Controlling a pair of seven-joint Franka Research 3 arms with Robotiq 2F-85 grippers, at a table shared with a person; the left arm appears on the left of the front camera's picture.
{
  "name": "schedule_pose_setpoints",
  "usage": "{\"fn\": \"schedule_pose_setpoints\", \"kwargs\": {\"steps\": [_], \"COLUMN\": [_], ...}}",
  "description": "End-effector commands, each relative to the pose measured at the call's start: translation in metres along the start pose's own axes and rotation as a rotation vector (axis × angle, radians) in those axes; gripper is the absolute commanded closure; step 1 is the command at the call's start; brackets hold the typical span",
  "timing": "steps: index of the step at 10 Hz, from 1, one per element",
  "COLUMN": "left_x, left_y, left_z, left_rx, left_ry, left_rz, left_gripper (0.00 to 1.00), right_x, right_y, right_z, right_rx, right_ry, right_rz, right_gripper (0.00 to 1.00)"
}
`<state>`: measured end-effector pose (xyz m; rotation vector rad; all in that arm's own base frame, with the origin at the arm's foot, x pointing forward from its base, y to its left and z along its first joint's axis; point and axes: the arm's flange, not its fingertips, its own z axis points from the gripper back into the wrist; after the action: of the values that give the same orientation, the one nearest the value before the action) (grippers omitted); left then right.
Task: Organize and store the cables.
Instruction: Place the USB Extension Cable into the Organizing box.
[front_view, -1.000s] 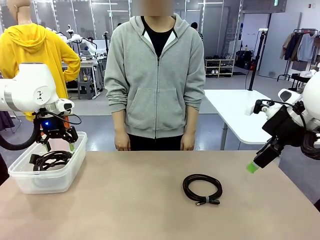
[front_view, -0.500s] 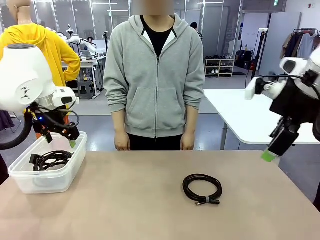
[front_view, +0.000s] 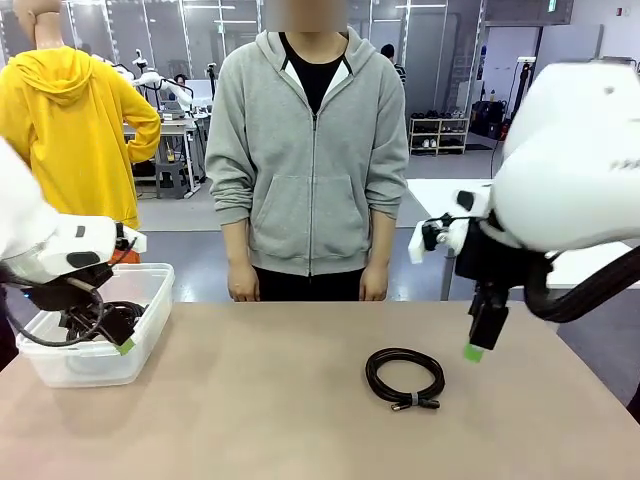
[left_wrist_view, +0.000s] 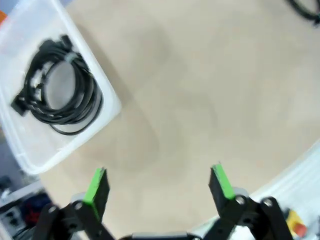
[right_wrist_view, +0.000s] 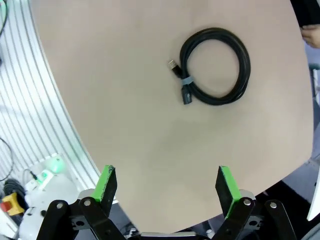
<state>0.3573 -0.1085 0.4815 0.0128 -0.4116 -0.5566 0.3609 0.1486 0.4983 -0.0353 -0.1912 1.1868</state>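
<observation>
Tabletop (front_view: 250, 420) — coiled cable (front_view: 404, 378) lies loose; left gripper (left_wrist_view: 159, 182) and right gripper (right_wrist_view: 167, 187) both released.

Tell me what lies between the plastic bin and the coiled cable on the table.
Nothing: bare tabletop separates the bin from the coiled cable, as the front view shows.

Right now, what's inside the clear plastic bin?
The clear plastic bin holds one coiled black cable with its plug ends, lying on the bottom. In the front view the left arm covers part of the inside.
</observation>
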Motion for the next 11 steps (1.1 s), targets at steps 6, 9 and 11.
{"fn": "schedule_pose_setpoints", "kwargs": {"steps": [6, 9, 11], "left_x": [0.007, 0.007, 0.007], "left_y": [-0.002, -0.002, -0.002], "left_z": [-0.008, -0.008, -0.008], "left_rx": [0.016, 0.016, 0.016], "left_ry": [0.032, 0.032, 0.032], "left_rz": [-0.015, -0.015, -0.015], "left_gripper": [0.0, 0.0, 0.0], "right_x": [0.004, 0.018, 0.025], "right_y": [-0.001, -0.013, -0.017], "right_z": [-0.007, -0.072, -0.114], "right_rx": [-0.02, 0.038, 0.053], "right_ry": [0.01, -0.034, -0.032], "right_rz": [0.021, 0.377, 0.459], "right_gripper": [0.0, 0.0, 0.0]}}
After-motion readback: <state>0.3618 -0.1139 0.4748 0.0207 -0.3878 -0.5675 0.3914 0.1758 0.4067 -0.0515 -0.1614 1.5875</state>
